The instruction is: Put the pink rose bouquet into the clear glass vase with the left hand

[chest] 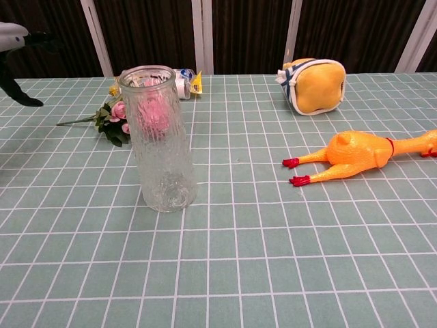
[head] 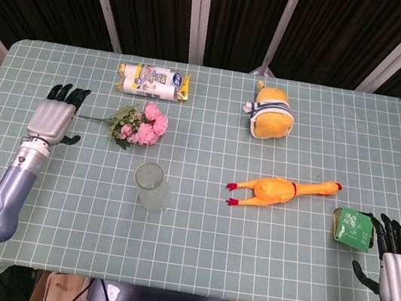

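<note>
The pink rose bouquet [head: 139, 125] lies flat on the green checked tablecloth, its stem pointing left; the chest view shows the bouquet [chest: 117, 115] partly behind the vase. The clear glass vase [head: 152, 186] stands upright and empty just in front of it, large in the chest view as vase [chest: 160, 139]. My left hand [head: 57, 114] hovers open, fingers spread, just left of the stem tip, holding nothing; only an edge of the left hand [chest: 16, 41] shows in the chest view. My right hand [head: 397, 261] hovers open at the table's front right corner.
A white snack packet [head: 153, 81] lies behind the bouquet. A yellow plush toy [head: 272, 114] sits at the back right, a rubber chicken [head: 280, 190] lies right of centre, and a green packet [head: 352, 226] lies next to my right hand.
</note>
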